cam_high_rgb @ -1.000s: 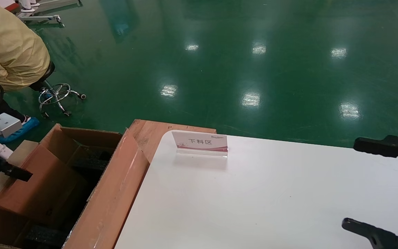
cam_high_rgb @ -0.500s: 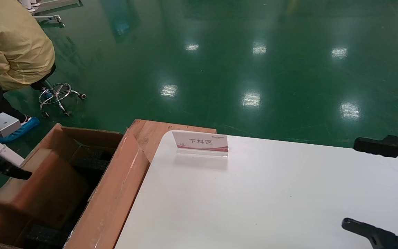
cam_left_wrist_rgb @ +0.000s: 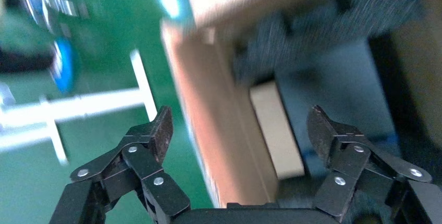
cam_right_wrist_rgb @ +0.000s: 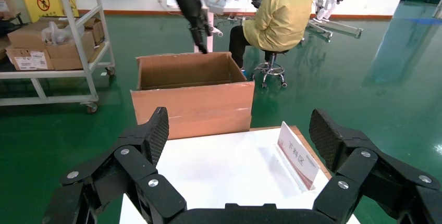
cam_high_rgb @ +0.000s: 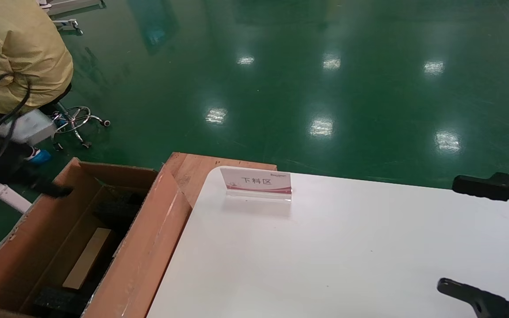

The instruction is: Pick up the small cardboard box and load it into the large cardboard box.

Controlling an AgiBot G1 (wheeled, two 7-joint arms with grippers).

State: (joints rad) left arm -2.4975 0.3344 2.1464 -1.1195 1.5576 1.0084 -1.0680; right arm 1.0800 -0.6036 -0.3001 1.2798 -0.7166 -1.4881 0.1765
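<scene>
The large cardboard box [cam_high_rgb: 148, 238] stands open at the table's left end, with black foam [cam_high_rgb: 115, 212] inside. The small cardboard box [cam_high_rgb: 89, 258] sits down inside it, showing only a pale narrow face between the foam pads; the left wrist view shows that face [cam_left_wrist_rgb: 276, 130] beside the carton's wall [cam_left_wrist_rgb: 219, 130]. My left gripper [cam_high_rgb: 58, 191] hovers over the carton's far left rim, open [cam_left_wrist_rgb: 240, 130] and holding nothing. My right gripper [cam_high_rgb: 449, 234] stays open [cam_right_wrist_rgb: 237, 130] over the table's right end.
A white table [cam_high_rgb: 347, 256] carries an acrylic sign [cam_high_rgb: 256, 182] near its far edge. A wooden board [cam_high_rgb: 192, 170] lies under the table corner. A person in yellow [cam_high_rgb: 16, 53] sits on a stool [cam_high_rgb: 75, 121] beyond the carton. A shelf cart [cam_right_wrist_rgb: 52, 41] stands farther off.
The small box has left my left gripper's side and dropped deep into the large carton. My left gripper has risen and swung toward the carton's far rim. The right arm has not moved.
</scene>
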